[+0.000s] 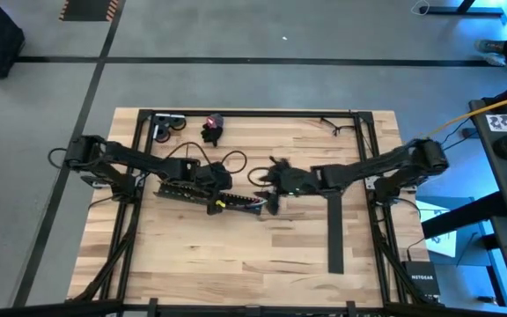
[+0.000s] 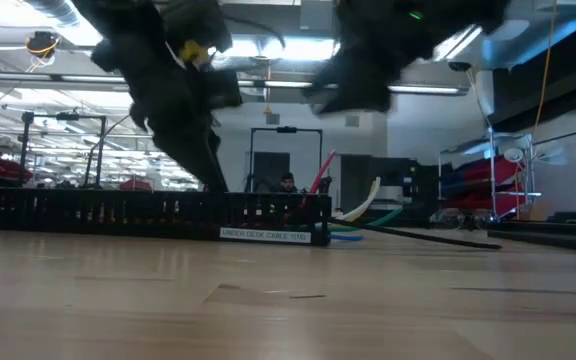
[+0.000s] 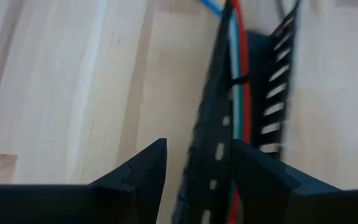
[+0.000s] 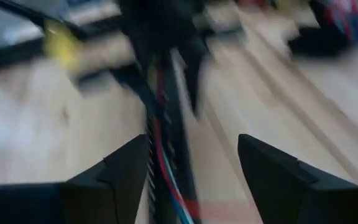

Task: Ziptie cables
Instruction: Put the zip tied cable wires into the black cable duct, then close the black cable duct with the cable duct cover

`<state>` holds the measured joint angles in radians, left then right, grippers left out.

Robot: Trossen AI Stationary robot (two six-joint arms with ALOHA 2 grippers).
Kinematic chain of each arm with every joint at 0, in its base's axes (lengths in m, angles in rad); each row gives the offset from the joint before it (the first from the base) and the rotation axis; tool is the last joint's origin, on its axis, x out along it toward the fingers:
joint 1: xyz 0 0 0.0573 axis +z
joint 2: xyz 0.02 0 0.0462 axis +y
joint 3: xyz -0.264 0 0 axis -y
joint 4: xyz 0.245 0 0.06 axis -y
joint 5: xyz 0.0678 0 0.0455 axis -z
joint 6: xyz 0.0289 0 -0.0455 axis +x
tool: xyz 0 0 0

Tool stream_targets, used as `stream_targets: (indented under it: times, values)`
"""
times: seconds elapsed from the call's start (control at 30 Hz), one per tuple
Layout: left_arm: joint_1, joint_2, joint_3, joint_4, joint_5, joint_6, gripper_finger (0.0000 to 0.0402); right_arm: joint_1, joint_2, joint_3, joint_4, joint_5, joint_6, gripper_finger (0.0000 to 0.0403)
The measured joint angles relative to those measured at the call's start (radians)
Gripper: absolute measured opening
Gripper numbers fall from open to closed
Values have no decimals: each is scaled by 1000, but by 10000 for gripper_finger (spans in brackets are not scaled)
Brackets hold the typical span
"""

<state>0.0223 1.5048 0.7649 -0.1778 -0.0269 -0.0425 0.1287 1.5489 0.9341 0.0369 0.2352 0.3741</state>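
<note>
The cables (image 3: 238, 56), red, white and green wires, lie along the inside of a long black slotted bar (image 1: 202, 194) at mid-table. Their ends stick out of the bar's right end (image 2: 353, 215). A thin dark tie crosses the wires (image 3: 238, 81). My left gripper (image 3: 197, 171) is open and low over the bar, with the bar's side wall (image 3: 209, 155) between its fingers. My right gripper (image 4: 194, 168) is open and hangs above the bar's right end (image 1: 275, 180), clear of it in the low view (image 2: 353, 85). The wires (image 4: 160, 124) run between its fingers' line of sight. My left gripper comes at the bar from above, pointing down, one finger (image 3: 142, 168) outside the bar's side wall and the other (image 3: 257, 177) over the channel with the wires. I cannot tell whether either finger touches the bar. The bar lies flat on the table.
A metal part (image 1: 169, 126) and a black and pink object (image 1: 212, 129) lie near the far edge, thin dark strips (image 1: 331, 125) at the far right. A flat black bar (image 1: 335, 233) lies right of centre. Black frame rails (image 1: 126, 220) run along the table's sides. Bare wood lies toward the near edge.
</note>
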Motion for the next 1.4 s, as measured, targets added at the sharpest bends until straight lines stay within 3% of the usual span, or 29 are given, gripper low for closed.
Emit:
stream_targets:
  times: [0.1,0.27,0.43,0.6,0.83,1.0,1.2,1.4]
  values:
    - [14,42,-6,29,-2,25,170,-25,92,78,-4,-3,-79,228]
    - [34,55,-5,37,-3,46,170,-73,250,201,-317,-7,-82,189]
    - [44,56,-5,48,-2,61,170,-83,291,265,-537,-52,-83,154]
    - [54,56,-5,69,-1,74,170,-37,286,266,-578,-140,-60,129]
    - [66,77,-5,118,-4,66,170,16,362,205,-511,-81,8,120]
    - [58,77,-6,116,-3,63,170,15,309,210,-585,-134,29,120]
    - [54,77,-6,123,-3,43,170,16,112,232,-708,-150,26,120]
    - [54,77,-6,147,-3,23,170,16,-36,223,-864,-146,134,120]
